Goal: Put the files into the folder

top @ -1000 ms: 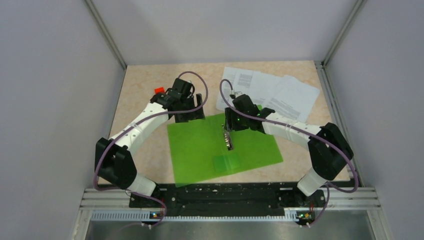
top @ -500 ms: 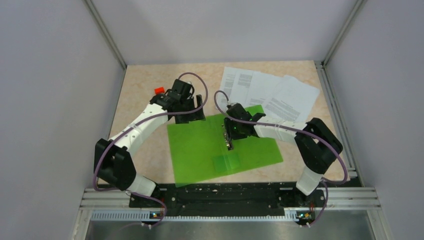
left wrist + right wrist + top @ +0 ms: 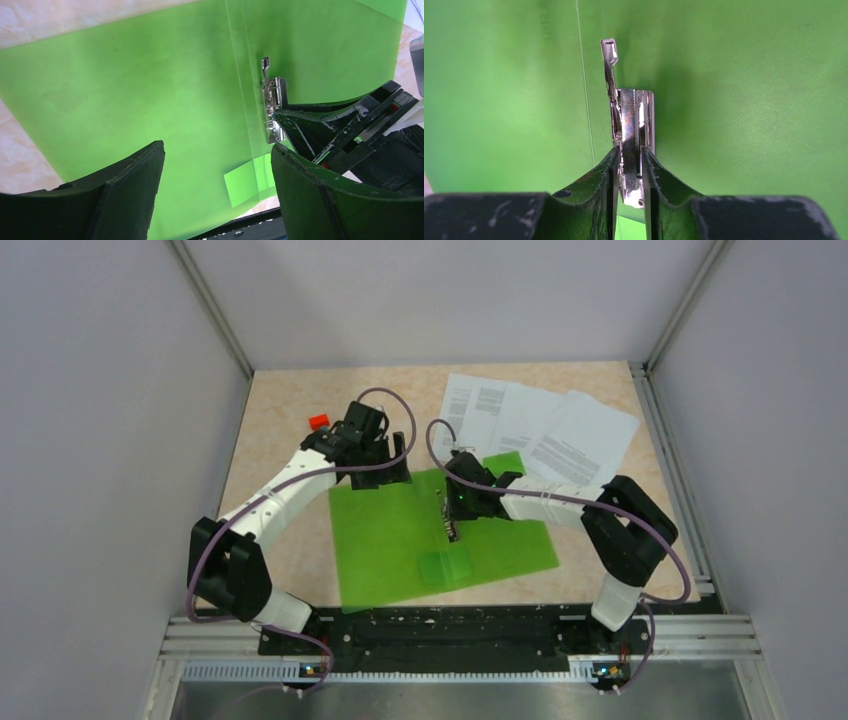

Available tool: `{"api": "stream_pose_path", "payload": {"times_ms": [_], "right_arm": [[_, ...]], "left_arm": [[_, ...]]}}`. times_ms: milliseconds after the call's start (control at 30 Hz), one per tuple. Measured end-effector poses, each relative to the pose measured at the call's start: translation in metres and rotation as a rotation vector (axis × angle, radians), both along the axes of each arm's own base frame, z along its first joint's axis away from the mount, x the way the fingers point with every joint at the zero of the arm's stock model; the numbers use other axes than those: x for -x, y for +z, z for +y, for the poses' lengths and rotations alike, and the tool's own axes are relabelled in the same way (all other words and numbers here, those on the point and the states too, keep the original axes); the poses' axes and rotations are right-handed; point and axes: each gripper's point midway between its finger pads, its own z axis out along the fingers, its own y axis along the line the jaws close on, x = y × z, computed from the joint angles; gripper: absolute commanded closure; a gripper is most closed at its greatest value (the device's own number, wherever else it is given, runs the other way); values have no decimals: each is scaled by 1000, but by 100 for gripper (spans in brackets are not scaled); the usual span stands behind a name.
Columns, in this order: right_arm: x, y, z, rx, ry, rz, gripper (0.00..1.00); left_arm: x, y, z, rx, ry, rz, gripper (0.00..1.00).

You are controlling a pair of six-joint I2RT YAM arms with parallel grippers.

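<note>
**Folder** (image 3: 400,530): lies open and flat near the middle of the worktop (image 3: 290,410), both green leaves spread. The metal clip (image 3: 630,115) runs along the inner spine, its lever end projecting beyond the right fingertips.

**Files** (image 3: 540,420): fanned loosely at the far right of the worktop, outside the folder. Whether the nearest sheet touches the folder's far right corner or lies under it cannot be told.

**Right hand** (image 3: 629,160): narrow, with its two fingers pinched on either side of the clip's raised bar. The right wrist view shows contact on both sides.

**Left hand** (image 3: 217,165): wide, holding nothing, poised over the far edge of the left leaf.

**Step in hand, as judged:** opening the clip so that sheets can go beneath it. No sheet is yet in the folder.

**Recommendations:**
- Keep the grip square on the bar.
- Raise the clip along the line of the spine, without a sideways pull.
- The thin plastic is likely to slide, so the left hand should press its leaf down close to the spine first.

**Risks:** the fingers may slip off the smooth metal, and the clip may snap back.
</note>
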Motion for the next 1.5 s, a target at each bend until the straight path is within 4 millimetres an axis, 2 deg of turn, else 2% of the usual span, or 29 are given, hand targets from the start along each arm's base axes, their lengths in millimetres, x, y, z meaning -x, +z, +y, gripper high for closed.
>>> {"api": "stream_pose_path", "payload": {"times_ms": [233,400,433,467,567,600,700,833,933,967,1067,1133,1167,1200,1300,1400,1500], "right_arm": [[1,0,19,-79,-71,17,82],[12,1,41,-132,-80,29,82],[14,2,47,-142,-79,32,79],[16,1,51,-150,-77,35,70],[20,3,59,-165,-79,41,36],[20,3,60,-166,-79,38,29],[18,7,57,-158,-82,21,17],[8,36,42,-176,-96,-36,11],[-16,74,10,-218,-162,-112,9],[-31,88,-8,-232,-205,-144,7],[-74,118,-75,-233,-370,-243,5],[-99,128,-127,-209,-493,-299,5],[-105,128,-144,-196,-533,-311,4],[-114,126,-172,-179,-594,-321,4],[-126,116,-226,-149,-715,-327,3],[-133,105,-277,-138,-828,-327,2],[-143,97,-324,-144,-934,-340,2]], "left_arm": [[-2,1,-2,8,-4,-11,17],[-4,3,-5,21,-10,-20,17],[-5,3,-5,23,-10,-21,17],[-5,4,-6,26,-11,-22,17],[-9,6,-8,31,-11,-26,16],[-12,8,-9,35,-9,-32,15],[-29,17,-16,54,-7,-62,13],[-62,29,-28,89,-4,-136,9],[-92,35,-39,118,-1,-205,8],[-103,35,-43,127,1,-227,7],[-134,30,-53,143,1,-274,6],[-158,22,-62,148,-4,-300,5],[-170,16,-66,149,-5,-310,5],[-181,10,-70,150,-7,-317,5],[-209,-17,-80,138,-16,-319,4],[-227,-41,-86,123,-28,-311,3],[-243,-56,-92,115,-44,-312,2]]}}
